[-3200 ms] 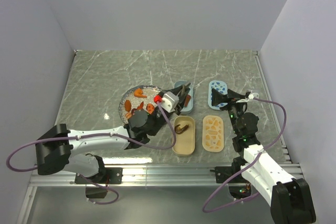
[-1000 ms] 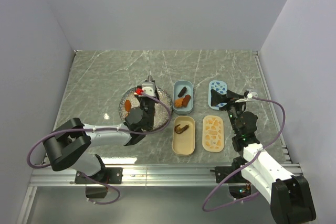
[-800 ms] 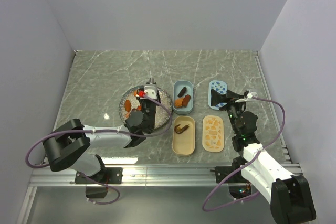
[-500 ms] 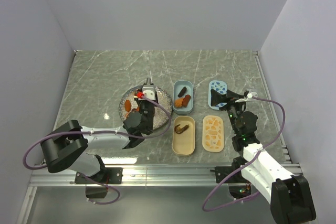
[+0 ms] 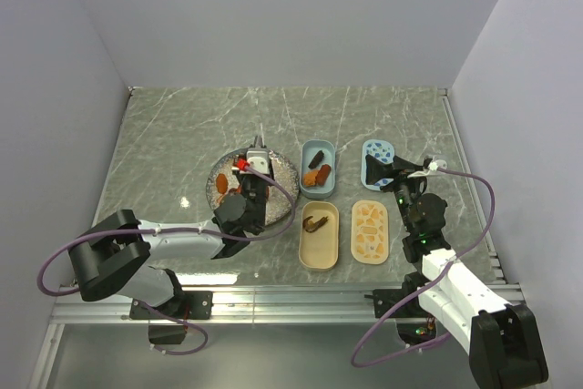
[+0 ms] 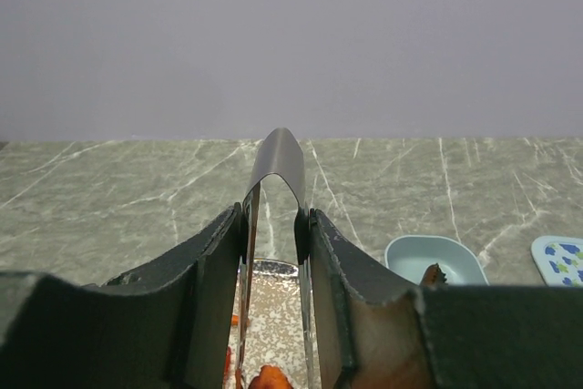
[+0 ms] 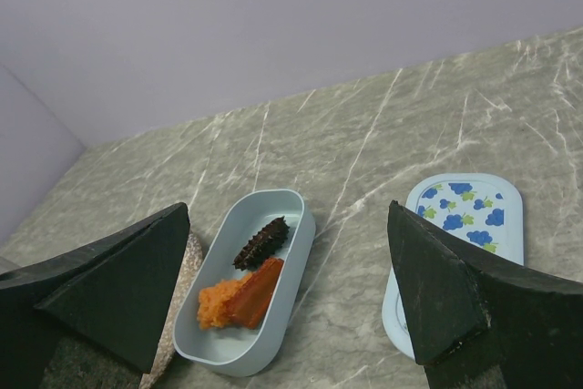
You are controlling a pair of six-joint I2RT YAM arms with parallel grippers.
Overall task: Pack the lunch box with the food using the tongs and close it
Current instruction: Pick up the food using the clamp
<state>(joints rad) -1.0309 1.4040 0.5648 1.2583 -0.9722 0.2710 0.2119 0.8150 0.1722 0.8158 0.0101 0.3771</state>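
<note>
- Presently the left claw point(image 6: 273, 225) is clenched on the tongs point(image 6: 278, 157), its 2 fingers pinching the steel legs together above the plate point(image 6: 273, 302).
- Most of the food point(image 5: 222, 187) lies on the plate's left half. 1 orange chunk point(image 6: 271, 377) shows right at the tong legs, though I cannot tell whether it is gripped.
- Judging by that, the step is a pick: squeeze only enough to trap 1 chunk, then lift straight up off the plate before swinging.
- Carry it to the blue tub point(image 5: 317, 168) just right of the plate, which already holds 3 pieces, and loosen the squeeze low over a bare spot.
- Further right of the plate, the right claw point(image 7: 287, 223) hangs released and empty; it is best kept out of the tub's way.
</note>
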